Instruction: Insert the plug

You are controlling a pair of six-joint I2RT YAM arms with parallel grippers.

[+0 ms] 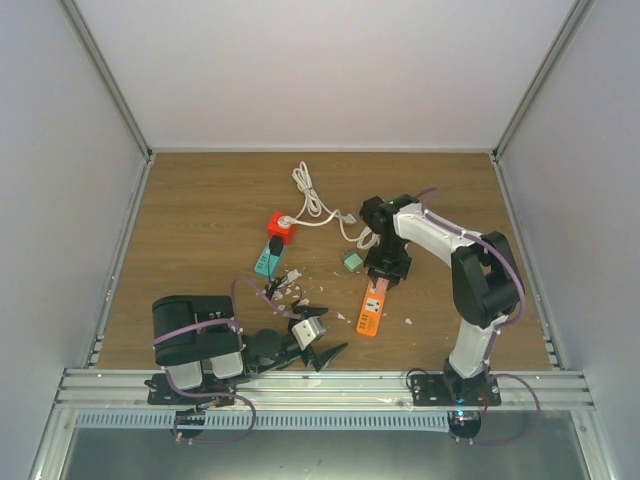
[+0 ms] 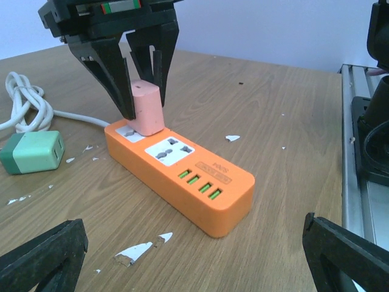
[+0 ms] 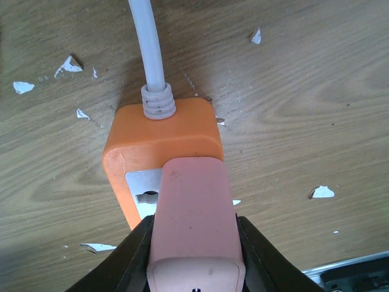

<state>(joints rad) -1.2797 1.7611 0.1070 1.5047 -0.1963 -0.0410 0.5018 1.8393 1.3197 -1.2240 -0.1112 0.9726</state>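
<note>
Reaching down, the right gripper (image 2: 143, 97) pinched the pink plug (image 2: 149, 112) on the orange power strip (image 2: 200, 188); the left gripper (image 2: 194, 255) sat spread; the strip's label (image 2: 214, 168) was illegible.

The blocky pink plug (image 2: 148, 109) is matt plastic, the long orange power strip (image 2: 234, 204) smooth plastic with slight sheen, its white cable (image 3: 148, 48) at top centre smooth and rubbery, the brown tabletop (image 2: 273, 109) matt wood grain.

A black right gripper (image 2: 143, 100) pinches a pink plug (image 2: 148, 108) upright on the far socket of an orange power strip (image 2: 200, 182). A green adapter (image 2: 33, 152) lies to its left.
</note>
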